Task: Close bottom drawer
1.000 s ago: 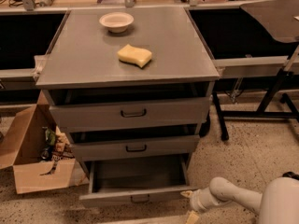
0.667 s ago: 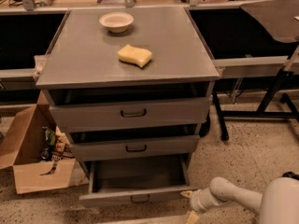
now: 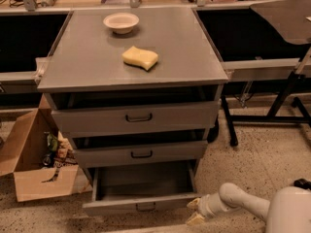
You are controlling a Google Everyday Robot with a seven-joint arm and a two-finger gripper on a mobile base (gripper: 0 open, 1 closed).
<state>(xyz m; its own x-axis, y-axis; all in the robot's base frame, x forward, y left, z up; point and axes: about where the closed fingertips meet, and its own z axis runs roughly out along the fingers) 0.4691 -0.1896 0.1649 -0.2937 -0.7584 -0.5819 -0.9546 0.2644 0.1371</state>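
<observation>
The gripper (image 3: pixel 196 212), right of the bottom drawer (image 3: pixel 141 206), has its arm (image 3: pixel 252 207) cropped.

Bottom drawer (image 3: pixel 146 182) well out, spread pincer (image 3: pixel 195 211) low beside its front panel's right end, near the floor (image 3: pixel 252 164).

arm (image 3: pixel 245 204): low, extended leftward | gripper (image 3: pixel 195 212): fingers apart, pointing left

Dim, warm light falls from above on the grey surface (image 3: pixel 87 62), leaving a faint sheen near its far edge. The bowl (image 3: pixel 121 22) and the sponge (image 3: pixel 140 58) cast short, soft shadows. Below the surface's front edge the gaps go nearly black, and the inside of the bottom drawer (image 3: pixel 141 205) is dull. Below the front right corner, the pale tool (image 3: pixel 195 211), fingers apart, looks grainy.
</observation>
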